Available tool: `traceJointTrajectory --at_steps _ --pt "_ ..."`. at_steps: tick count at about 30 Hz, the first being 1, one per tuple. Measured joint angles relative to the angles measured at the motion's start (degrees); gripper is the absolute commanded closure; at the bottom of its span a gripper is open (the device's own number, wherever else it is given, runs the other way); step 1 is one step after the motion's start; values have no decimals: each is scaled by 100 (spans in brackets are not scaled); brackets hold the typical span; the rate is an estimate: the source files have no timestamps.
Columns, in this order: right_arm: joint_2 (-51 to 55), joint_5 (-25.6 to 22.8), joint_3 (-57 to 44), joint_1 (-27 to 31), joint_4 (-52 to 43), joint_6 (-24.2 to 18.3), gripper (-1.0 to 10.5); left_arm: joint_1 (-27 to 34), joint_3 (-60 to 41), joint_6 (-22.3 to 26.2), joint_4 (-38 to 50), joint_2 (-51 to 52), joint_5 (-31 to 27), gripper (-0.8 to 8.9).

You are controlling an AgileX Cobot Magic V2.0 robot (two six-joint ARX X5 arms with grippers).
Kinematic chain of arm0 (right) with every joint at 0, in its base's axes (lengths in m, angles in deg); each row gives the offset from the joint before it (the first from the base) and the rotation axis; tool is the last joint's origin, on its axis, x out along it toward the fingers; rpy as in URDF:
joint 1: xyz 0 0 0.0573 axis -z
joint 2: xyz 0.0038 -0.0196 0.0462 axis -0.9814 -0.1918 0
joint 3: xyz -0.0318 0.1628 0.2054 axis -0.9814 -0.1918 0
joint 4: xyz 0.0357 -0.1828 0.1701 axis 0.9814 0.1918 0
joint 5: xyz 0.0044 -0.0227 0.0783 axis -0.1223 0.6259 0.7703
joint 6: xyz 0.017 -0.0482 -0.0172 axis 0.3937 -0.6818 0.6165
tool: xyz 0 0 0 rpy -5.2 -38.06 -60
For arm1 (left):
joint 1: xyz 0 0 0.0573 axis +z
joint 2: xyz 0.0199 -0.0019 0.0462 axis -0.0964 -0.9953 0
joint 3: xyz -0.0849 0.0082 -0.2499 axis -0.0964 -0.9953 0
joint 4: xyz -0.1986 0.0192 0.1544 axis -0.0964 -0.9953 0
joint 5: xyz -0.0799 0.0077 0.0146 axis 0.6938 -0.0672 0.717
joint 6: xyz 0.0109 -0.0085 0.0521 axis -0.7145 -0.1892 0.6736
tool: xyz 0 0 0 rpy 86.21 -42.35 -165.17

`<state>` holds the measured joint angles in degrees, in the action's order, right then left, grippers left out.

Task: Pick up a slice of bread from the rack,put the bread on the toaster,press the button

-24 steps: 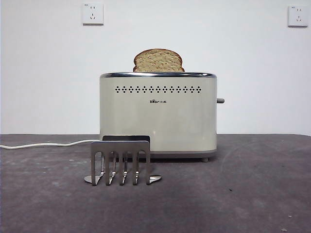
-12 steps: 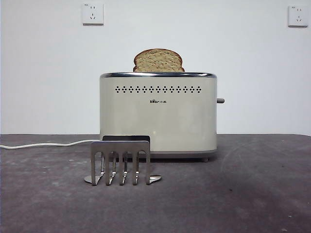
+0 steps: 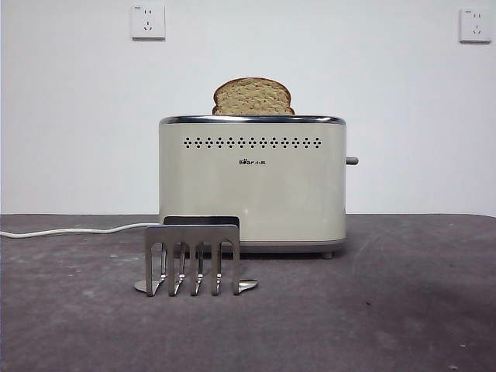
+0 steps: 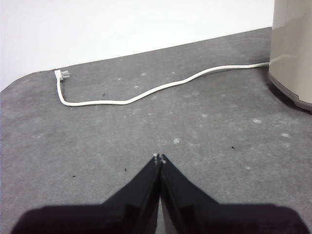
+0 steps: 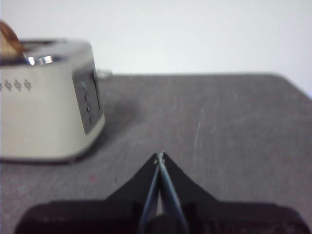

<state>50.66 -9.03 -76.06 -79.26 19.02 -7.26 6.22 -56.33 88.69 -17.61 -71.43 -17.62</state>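
The cream toaster [image 3: 252, 182] stands mid-table, and the slice of bread [image 3: 253, 97] sticks up out of its top slot. Its grey button [image 3: 352, 161] juts from the right narrow side. The steel rack [image 3: 192, 256] stands in front of the toaster with nothing in its slots. Neither arm appears in the front view. My left gripper [image 4: 159, 158] is shut over bare table beside the toaster's corner [image 4: 292, 48]. Over bare table to the side of the toaster [image 5: 46, 100], my right gripper [image 5: 159, 156] is shut too; the bread's edge [image 5: 9, 41] shows there.
The toaster's white power cord [image 4: 146, 90] snakes across the table to its unplugged plug [image 4: 62, 74]. It also shows at the left as the cord [image 3: 70, 230]. Two wall sockets [image 3: 148, 22] sit on the white wall behind.
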Motion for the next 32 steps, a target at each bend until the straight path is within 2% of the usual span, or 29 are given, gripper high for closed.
traceJointTrajectory --at_steps 10,32 --pt "15 -2 -275 -4 133 269 945 0 0 0 0 0 2 816" --pt "15 -2 -275 -4 133 293 946 0 0 0 -2 0 2 816"
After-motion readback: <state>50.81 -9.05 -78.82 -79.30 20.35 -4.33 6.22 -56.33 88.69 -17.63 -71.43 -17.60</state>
